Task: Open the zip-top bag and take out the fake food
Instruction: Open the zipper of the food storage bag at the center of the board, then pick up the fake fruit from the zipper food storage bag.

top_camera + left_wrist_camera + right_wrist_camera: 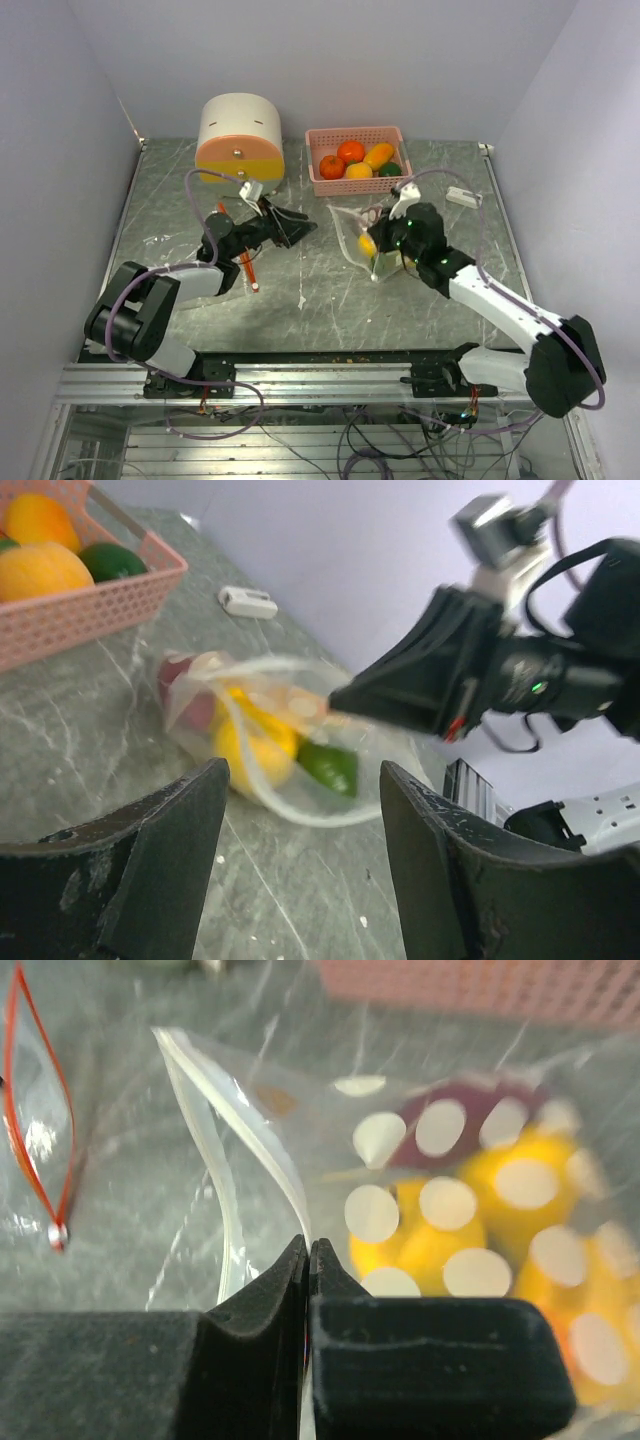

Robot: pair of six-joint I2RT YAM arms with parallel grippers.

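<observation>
Right jaws pinching bag (262, 1150), mouth leftward (gaping)

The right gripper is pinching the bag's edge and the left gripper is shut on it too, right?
No. The left wrist view shows the left gripper open, clear of the zip-top bag. The right gripper is pinching the bag's edge.

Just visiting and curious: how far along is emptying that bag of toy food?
Done: some fake food lies in the pink basket. In hand: the right end effector pinches the rim of the zip-top bag, which looks open; the left end effector is open, facing it. Left: yellow, green and purple pieces inside the bag.
</observation>
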